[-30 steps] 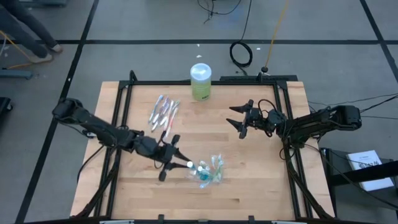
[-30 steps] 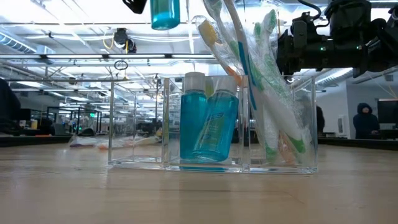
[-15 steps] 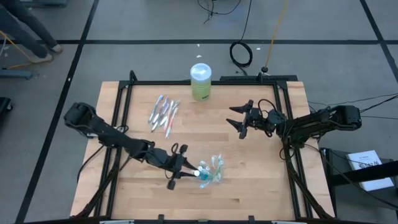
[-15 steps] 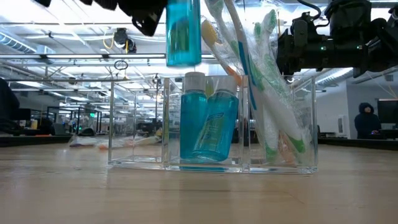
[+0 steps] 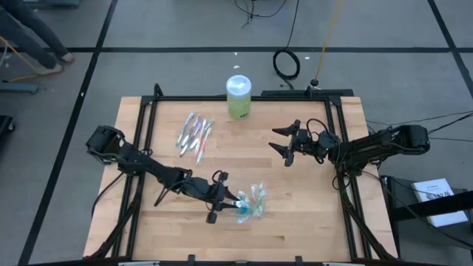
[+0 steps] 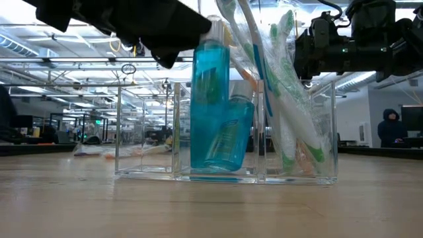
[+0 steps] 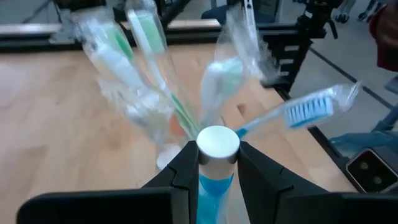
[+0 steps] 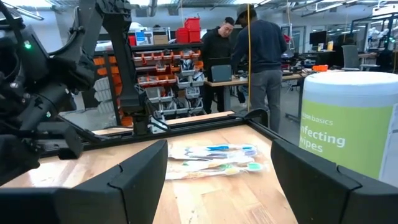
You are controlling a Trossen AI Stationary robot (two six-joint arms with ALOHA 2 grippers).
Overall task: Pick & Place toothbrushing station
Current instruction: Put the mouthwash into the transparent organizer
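Note:
A clear plastic organizer (image 6: 149,132) with several compartments stands on the table's near middle (image 5: 251,208). Its right compartment holds several wrapped toothbrushes (image 6: 284,86), which also show in the left wrist view (image 7: 149,56). Its middle compartment holds a small bottle of blue liquid (image 6: 238,135). My left gripper (image 5: 229,199) is shut on a second blue bottle with a white cap (image 6: 210,99), whose lower part is inside that middle compartment. My right gripper (image 5: 284,148) hangs open and empty over the table's right half. My left gripper pinches the bottle by its white cap (image 7: 217,163), one finger (image 7: 186,171) on each side. The fingers come slanting down from the table's left. The bottle hangs upright, its lower part in the organizer's middle compartment beside the other bottle. Whether it touches the bottom I cannot tell.
Several more wrapped toothbrushes (image 5: 194,135) lie on the table's far left part and also show in the right wrist view (image 8: 211,158). A green-and-white wipes canister (image 5: 238,96) stands at the far edge. People stand in the room beyond the table (image 8: 261,56).
My left gripper has carried the blue bottle toward the table's right edge and down. The bottle was high above the organizer's left part. It now stands upright with its lower part inside the middle compartment, beside the other bottle.

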